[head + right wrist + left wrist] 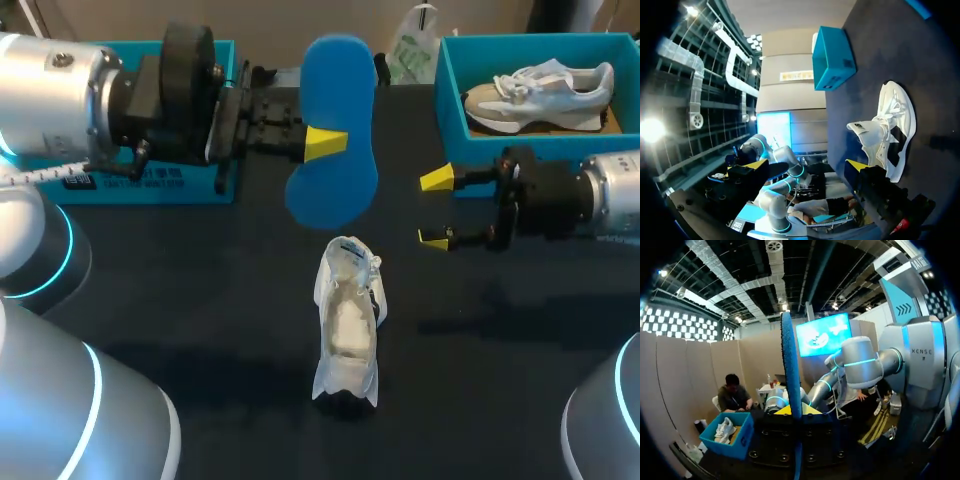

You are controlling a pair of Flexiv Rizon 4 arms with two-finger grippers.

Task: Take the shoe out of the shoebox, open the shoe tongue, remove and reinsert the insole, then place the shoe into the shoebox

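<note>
Soft light from above leaves the dark desk (200,300) dim; the white shoe (348,330) shows bright against it. A faint shadow lies on the desk under the right arm (600,195). In the right wrist view a ceiling light (651,129) flares white.

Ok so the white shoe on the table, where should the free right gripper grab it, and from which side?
Probably the heel end of the white shoe, pinched across its narrow width from above. It stands sole down, tongue pulled open, and the open right gripper is beside it. That leaves the opening clear for the blue insole.
</note>
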